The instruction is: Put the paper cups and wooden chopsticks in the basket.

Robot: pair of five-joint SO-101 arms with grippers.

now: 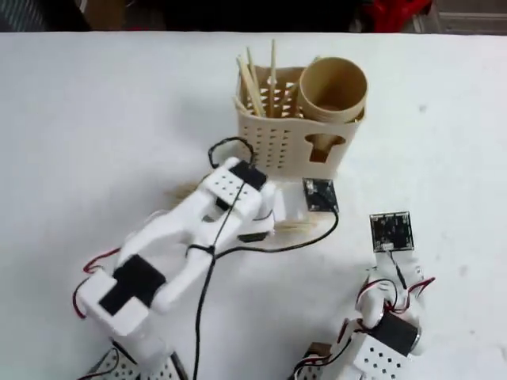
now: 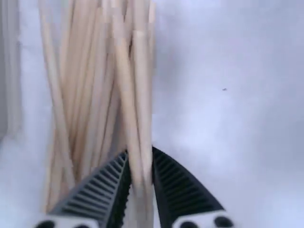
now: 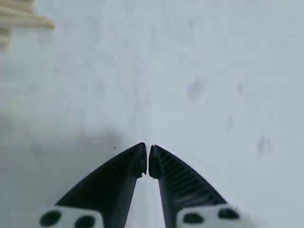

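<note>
1. Loose chopsticks [image 2: 95, 95]: a pale wooden bundle lying flat on the white bench [image 1: 95, 119], just in front of the basket on the side nearer the arms. In the high view I see stick ends poking out from either side of the left wrist.
2. Left gripper [image 2: 139, 159]: narrow, its black ribbed fingers [image 2: 102, 190] pinched on a few sticks out of that bundle. The rest of the bundle lies beside one finger, and I cannot count the gripped sticks.
3. Left arm [image 1: 198, 229]: stretched forward across the bench, with its wrist right up against the basket front. A black cable [image 1: 207, 277] runs along it.
4. Basket [image 1: 293, 134]: cream, perforated and upright at mid-bench.
5. Standing chopsticks [image 1: 257, 79]: several already in the basket's left half, leaning at slightly different angles with their tips above the rim.
6. Paper cup [image 1: 333, 87]: tan, sitting mouth-up in the basket's right half and tilted a little, its rim above the basket wall.
7. Right gripper [image 3: 146, 154]: fingertips all but touching with nothing between them, pointed at bare bench.
8. Right arm [image 1: 388, 324]: at the near right of the bench, apart from the basket.
</note>
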